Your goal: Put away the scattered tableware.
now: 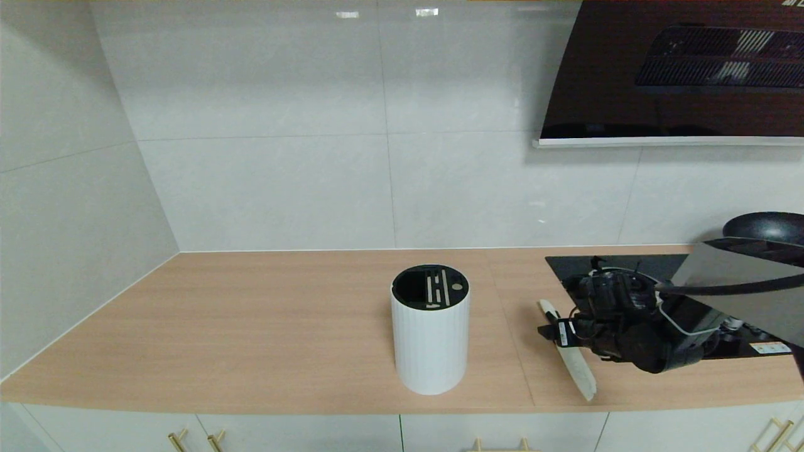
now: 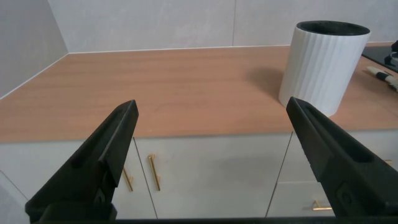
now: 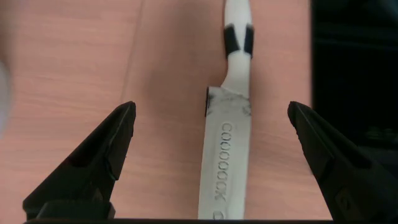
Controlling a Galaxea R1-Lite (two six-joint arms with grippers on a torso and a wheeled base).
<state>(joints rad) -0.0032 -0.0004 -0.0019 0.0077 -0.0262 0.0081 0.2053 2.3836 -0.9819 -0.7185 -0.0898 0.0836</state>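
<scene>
One knife [image 1: 578, 370] lies on the counter [image 1: 251, 326] at 3 o'clock from the holder [image 1: 431, 339], with the right gripper [image 1: 559, 329] over it. Left wrist: the left gripper [image 2: 211, 155] is spread wide and empty. Right wrist: released fingers [image 3: 93, 168] straddle the knife.

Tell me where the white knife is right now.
In the head view the white knife lies on the counter right of the white holder, beside the black cooktop, under the open right gripper.

you've got one black-banded white knife [image 1: 575, 365], one white ribbed cylindrical holder [image 1: 431, 342], and one flat black cooktop [image 1: 565, 265].
</scene>
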